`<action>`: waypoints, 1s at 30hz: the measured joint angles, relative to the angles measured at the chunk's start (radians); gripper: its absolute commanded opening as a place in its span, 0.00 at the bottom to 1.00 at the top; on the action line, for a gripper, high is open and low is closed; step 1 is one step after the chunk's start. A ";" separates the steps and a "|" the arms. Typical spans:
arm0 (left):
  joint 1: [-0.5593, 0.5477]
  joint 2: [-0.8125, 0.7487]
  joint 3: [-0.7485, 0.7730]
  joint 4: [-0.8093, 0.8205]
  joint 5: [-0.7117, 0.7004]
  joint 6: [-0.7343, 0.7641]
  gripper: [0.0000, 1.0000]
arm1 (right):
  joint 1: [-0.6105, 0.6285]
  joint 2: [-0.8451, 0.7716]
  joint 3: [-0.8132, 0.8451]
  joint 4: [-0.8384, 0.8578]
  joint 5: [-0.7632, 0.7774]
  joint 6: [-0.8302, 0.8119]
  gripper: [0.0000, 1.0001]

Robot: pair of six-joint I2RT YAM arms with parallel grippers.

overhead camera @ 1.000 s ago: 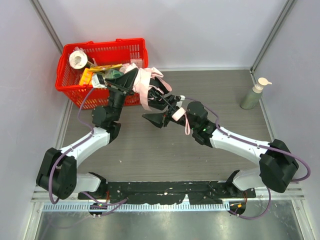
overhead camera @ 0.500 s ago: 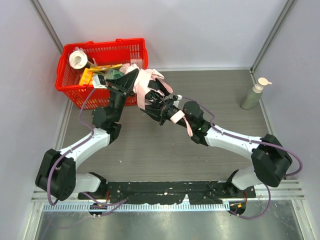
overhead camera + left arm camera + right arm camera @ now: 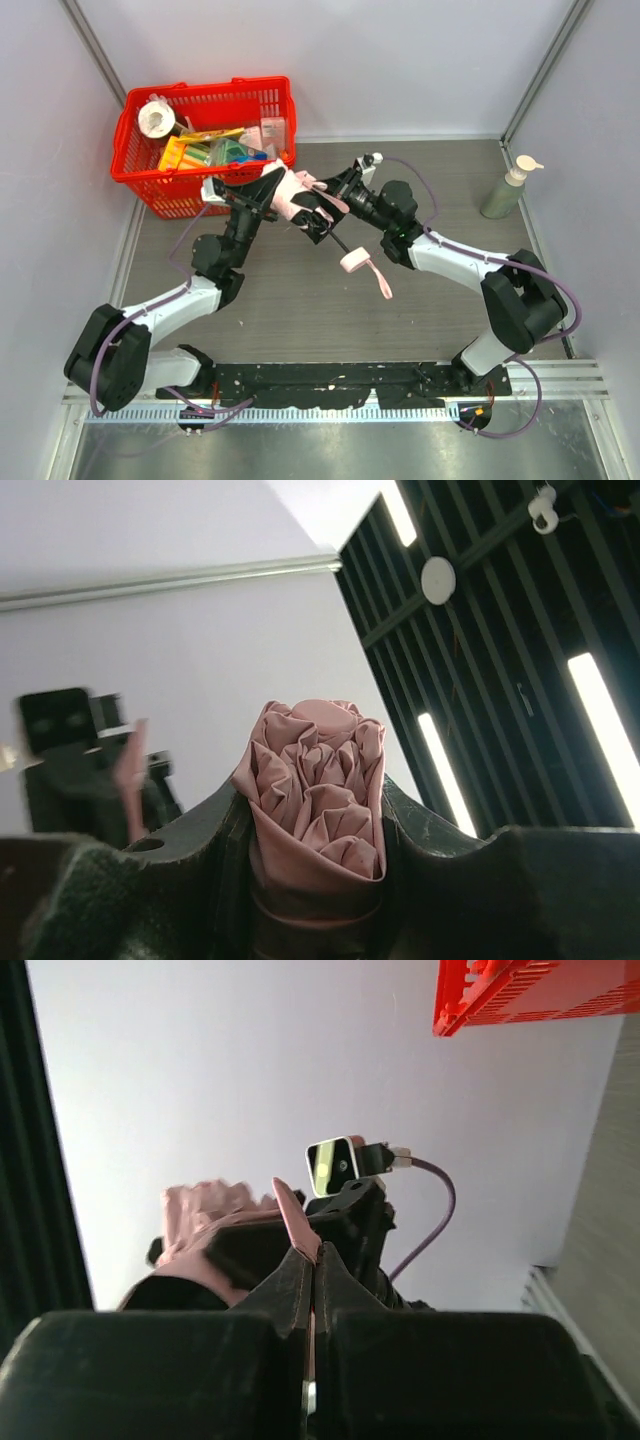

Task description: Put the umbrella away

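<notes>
The left gripper's fingers [image 3: 212,828] clamp from both sides on the bunched pale pink canopy of the umbrella [image 3: 316,780], whose folded tip pokes up between them toward the ceiling lights. The right gripper's fingers [image 3: 286,1282] are pressed together on a thin strip of the same pink fabric [image 3: 292,1222], with almost no gap between the pads.

From above, the left gripper [image 3: 268,190] and right gripper [image 3: 335,192] meet nose to nose over the wooden table [image 3: 300,320], sharing the umbrella [image 3: 292,197] between them. The bundle sits just off the near right corner of the red basket [image 3: 137,172], outside its rim. The thin black shaft [image 3: 335,243] runs out of the fabric toward the arms' bases, ending in the small pink handle [image 3: 352,262], the wrist strap [image 3: 381,282] trailing beyond; whether the handle touches the table cannot be told. A pump bottle [image 3: 507,189] stands well apart at the right wall.
</notes>
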 measured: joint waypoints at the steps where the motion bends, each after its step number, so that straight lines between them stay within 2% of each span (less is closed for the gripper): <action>1: 0.001 -0.012 -0.034 -0.005 -0.008 -0.009 0.00 | -0.018 0.000 0.005 0.001 -0.028 -0.053 0.01; 6: 0.001 -0.105 -0.138 -0.045 0.005 -0.022 0.00 | -0.013 -0.003 0.010 0.003 -0.124 -0.295 0.01; 10: 0.002 -0.179 -0.141 -0.084 0.049 0.001 0.00 | -0.014 -0.007 -0.006 0.078 -0.169 -0.386 0.01; 16: 0.002 -0.261 -0.192 -0.240 0.114 0.100 0.00 | -0.048 -0.070 -0.104 0.206 -0.180 -0.424 0.01; 23: 0.000 -0.477 -0.228 -0.441 0.130 0.274 0.00 | -0.065 -0.135 -0.212 0.280 -0.177 -0.421 0.01; 26: -0.001 -0.498 -0.225 -0.487 0.142 0.308 0.00 | -0.070 -0.150 -0.217 0.298 -0.175 -0.423 0.01; 30: 0.000 -0.450 -0.201 -0.496 0.186 0.329 0.00 | -0.085 -0.143 -0.217 0.304 -0.180 -0.425 0.01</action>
